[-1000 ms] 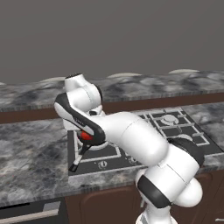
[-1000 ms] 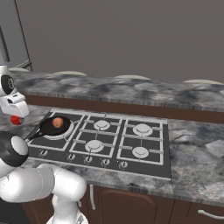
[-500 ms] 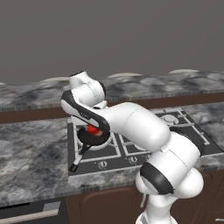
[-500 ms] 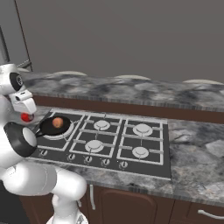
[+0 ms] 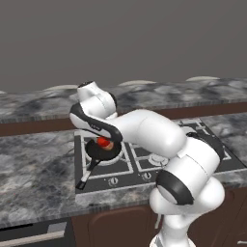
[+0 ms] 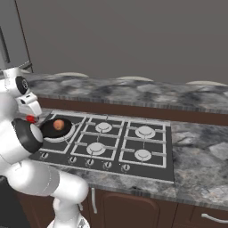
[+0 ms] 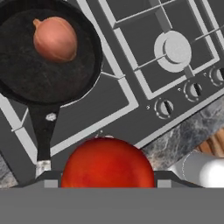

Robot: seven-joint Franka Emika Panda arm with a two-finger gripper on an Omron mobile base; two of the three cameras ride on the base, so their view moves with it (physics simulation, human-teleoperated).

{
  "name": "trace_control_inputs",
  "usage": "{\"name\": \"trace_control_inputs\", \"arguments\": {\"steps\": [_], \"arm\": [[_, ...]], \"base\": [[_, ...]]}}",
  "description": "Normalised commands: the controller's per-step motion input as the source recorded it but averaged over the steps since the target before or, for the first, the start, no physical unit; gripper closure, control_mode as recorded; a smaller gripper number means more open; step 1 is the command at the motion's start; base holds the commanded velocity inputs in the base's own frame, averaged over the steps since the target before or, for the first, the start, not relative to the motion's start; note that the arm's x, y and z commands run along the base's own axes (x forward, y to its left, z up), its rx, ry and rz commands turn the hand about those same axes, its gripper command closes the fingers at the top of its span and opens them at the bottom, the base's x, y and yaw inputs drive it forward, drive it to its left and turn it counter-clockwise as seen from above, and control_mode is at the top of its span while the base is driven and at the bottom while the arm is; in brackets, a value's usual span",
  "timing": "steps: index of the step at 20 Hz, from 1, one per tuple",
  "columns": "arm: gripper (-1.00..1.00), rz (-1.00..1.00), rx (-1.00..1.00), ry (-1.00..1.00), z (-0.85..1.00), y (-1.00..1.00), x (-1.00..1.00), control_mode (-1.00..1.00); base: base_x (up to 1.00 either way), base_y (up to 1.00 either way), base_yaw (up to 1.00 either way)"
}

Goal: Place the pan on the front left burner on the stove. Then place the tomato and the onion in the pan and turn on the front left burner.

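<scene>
The black pan (image 7: pixel 46 57) sits on the front left burner (image 6: pixel 57 136) of the stove (image 6: pixel 133 153), its handle (image 5: pixel 87 174) pointing at the counter's front edge. The orange-tan onion (image 7: pixel 55 38) lies inside the pan (image 6: pixel 54 129). My gripper (image 7: pixel 107 179) is shut on the bright red tomato (image 7: pixel 107 162) and holds it in the air by the handle side of the pan, above the stove's left part. From the right side, the tomato (image 6: pixel 30 119) hangs just left of the pan (image 5: pixel 103 153), under my gripper (image 5: pixel 103 143).
A row of small round knobs (image 6: pixel 89 162) runs along the stove's front edge. Smaller burners (image 6: pixel 103 127) lie to the right of the pan. Grey marbled counter (image 5: pixel 34 169) surrounds the stove, with a raised ledge (image 6: pixel 133 95) behind it.
The arm has swung and carried the tomato a short way towards the pan. The pan and the onion have stayed where they were.
</scene>
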Motion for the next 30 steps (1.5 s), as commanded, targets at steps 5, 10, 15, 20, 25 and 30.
{"name": "trace_control_inputs", "arguments": {"steps": [5, 10, 15, 20, 25, 30], "arm": [[1.00, 0.00, 0.00, 0.00, -0.23, -0.04, 0.23, -1.00], [1.00, 0.00, 0.00, 0.00, -0.19, 0.00, 0.16, -1.00], [1.00, 0.00, 0.00, 0.00, -0.17, 0.00, 0.23, -1.00], [1.00, 0.00, 0.01, 0.00, -0.19, 0.00, 0.23, -1.00], [1.00, 0.00, 0.00, -0.01, -0.18, 0.00, 0.08, -1.00], [1.00, 0.00, 0.00, -0.01, -0.21, 0.00, 0.04, -1.00]], "base": [[0.00, 0.00, 0.00], [0.00, 0.00, 0.00], [0.00, 0.00, 0.00], [0.00, 0.00, 0.00], [0.00, 0.00, 0.00], [0.00, 0.00, 0.00]]}}
